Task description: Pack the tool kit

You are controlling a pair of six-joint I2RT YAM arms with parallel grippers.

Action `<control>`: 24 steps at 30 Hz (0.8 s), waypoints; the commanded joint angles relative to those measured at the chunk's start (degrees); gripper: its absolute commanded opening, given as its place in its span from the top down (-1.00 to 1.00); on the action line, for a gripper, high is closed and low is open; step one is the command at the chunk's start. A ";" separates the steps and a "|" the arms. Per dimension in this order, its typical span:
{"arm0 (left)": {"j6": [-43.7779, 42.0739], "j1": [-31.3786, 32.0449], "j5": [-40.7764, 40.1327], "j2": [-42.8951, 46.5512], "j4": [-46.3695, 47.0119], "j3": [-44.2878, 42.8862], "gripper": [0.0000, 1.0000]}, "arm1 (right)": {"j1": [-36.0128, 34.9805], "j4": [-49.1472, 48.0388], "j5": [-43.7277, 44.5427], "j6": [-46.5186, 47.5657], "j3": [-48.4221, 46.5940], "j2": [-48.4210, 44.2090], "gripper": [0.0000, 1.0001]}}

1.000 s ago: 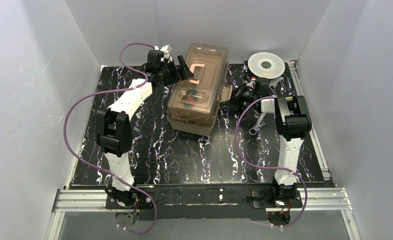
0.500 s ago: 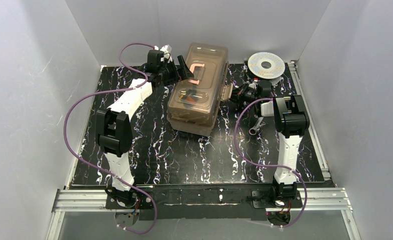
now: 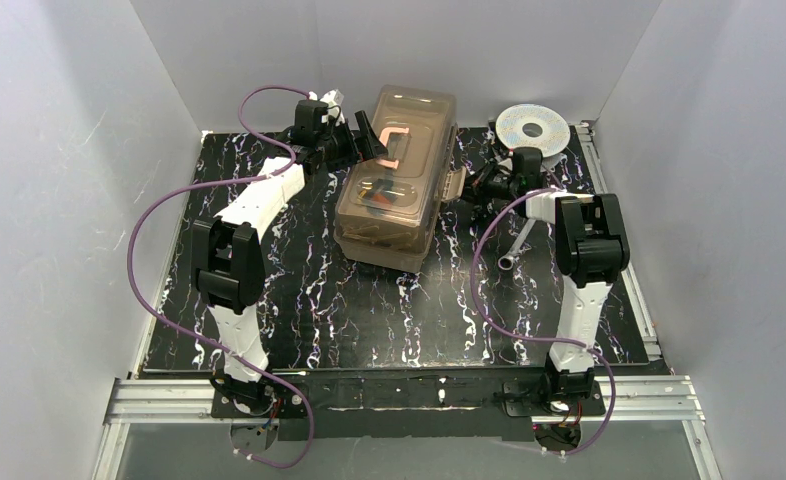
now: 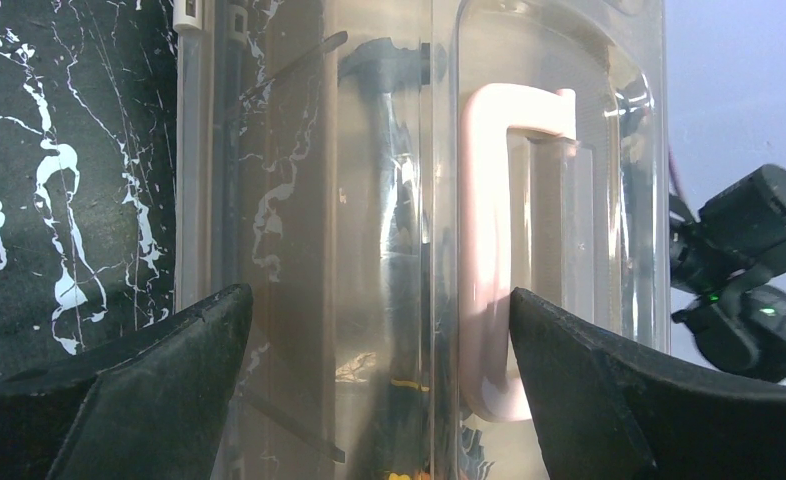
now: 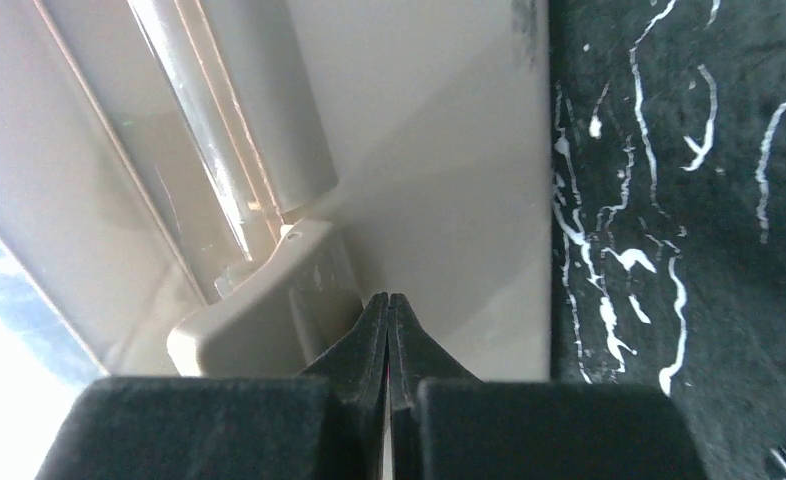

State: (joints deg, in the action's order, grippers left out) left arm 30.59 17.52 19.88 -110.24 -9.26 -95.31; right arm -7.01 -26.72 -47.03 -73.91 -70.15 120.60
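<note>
Right gripper [image 5: 388, 299] (pinched closed) has edged toward the toolbox [image 3: 399, 205] latch [image 5: 259, 322].

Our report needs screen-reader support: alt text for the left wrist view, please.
The open left end effector faces the translucent toolbox lid, its cream handle near one finger. Dark tools show dimly through the lid; black marbled table at left.

**Back of the worktop crowded, front open**
The toolbox [image 3: 397, 185] fills the middle back of the worktop [image 3: 399, 310], close to the rear wall [image 3: 419, 45]. The left hand [image 4: 377, 300], fingers spread wide, hangs over its lid by the handle [image 4: 489, 250]. The right hand [image 5: 387, 300], pinched together, is at the latch [image 5: 259, 320] on its right flank. A silver spool [image 3: 532, 128] stands behind that arm, and a metal tool [image 3: 517, 245] lies just beside it. In front of the toolbox, open worktop runs between both arms.
</note>
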 commanded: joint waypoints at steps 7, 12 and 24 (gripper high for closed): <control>-0.97 0.99 2.99 0.61 -5.16 -0.99 -0.97 | -5.81 41.22 17.92 22.29 -17.86 -7.33 0.97; -1.14 0.97 3.82 -0.63 -5.21 -0.63 -0.97 | -11.52 64.24 35.28 27.44 -35.78 -1.68 0.97; -1.86 0.90 4.48 -0.95 -4.89 0.22 -0.96 | -18.35 79.64 58.39 26.54 -52.04 7.37 0.97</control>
State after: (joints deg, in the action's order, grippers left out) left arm 29.76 17.26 20.38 -110.30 -9.65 -95.44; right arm -22.11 52.21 9.47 -46.04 -118.28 125.58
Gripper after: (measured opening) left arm 0.982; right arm 0.021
